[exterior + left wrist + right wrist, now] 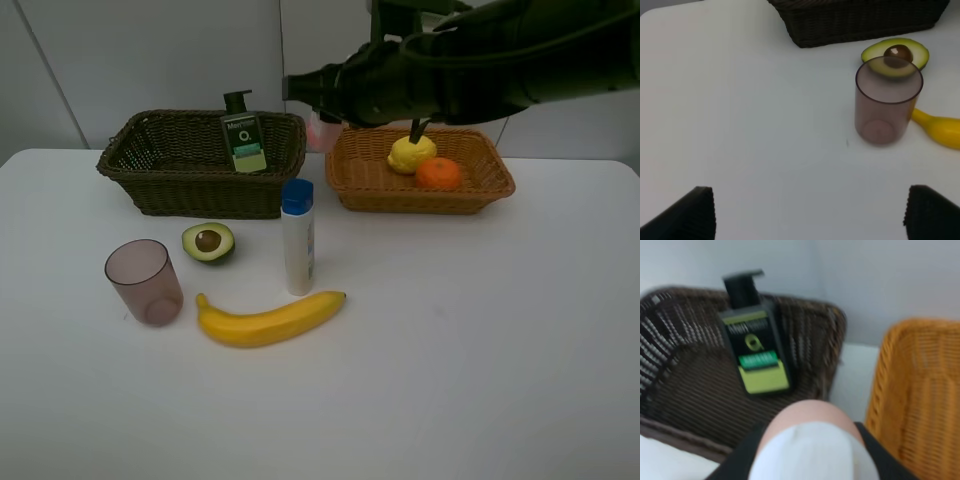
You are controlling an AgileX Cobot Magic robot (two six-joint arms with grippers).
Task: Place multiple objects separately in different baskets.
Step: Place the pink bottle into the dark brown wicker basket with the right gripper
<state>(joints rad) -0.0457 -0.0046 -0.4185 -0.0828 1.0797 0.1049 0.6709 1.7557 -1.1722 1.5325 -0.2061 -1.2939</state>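
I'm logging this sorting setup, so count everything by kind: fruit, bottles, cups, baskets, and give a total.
Fruit: 4 (banana, lemon, orange, halved avocado)
Bottles: 3 (white blue-capped bottle, dark green pump bottle, small pink bottle)
Cups: 1 (mauve cup)
Baskets: 2 (dark basket, tan basket)
Total: 10

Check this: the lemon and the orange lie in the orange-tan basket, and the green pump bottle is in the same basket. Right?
No. The lemon and the orange lie in the orange-tan basket, but the green pump bottle is in the dark basket; the exterior high view shows it.
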